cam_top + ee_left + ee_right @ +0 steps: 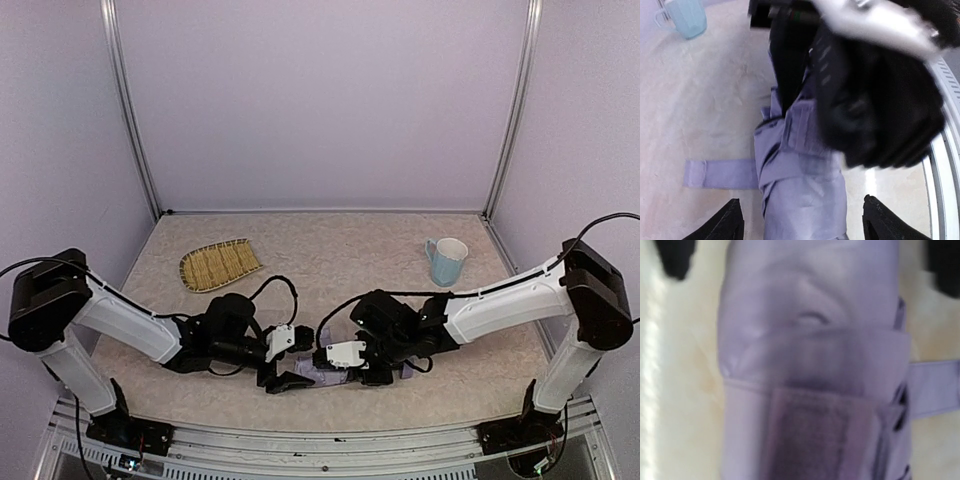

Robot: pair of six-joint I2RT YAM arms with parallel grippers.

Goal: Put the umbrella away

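The umbrella (322, 378), folded into a lavender bundle with its strap (720, 173) lying loose on the table (330, 260), rests near the front edge, midway between the two arms. The left gripper (285, 380) straddles one end with its fingers (732, 222) spread wide and clear of the fabric. The right gripper (378, 372) sits over the other end, fingertips (675, 257) either side of the bundle in a blurred view, so I cannot tell whether it pinches; a woven tray (219, 264) and a mug (446, 260) stand well behind.
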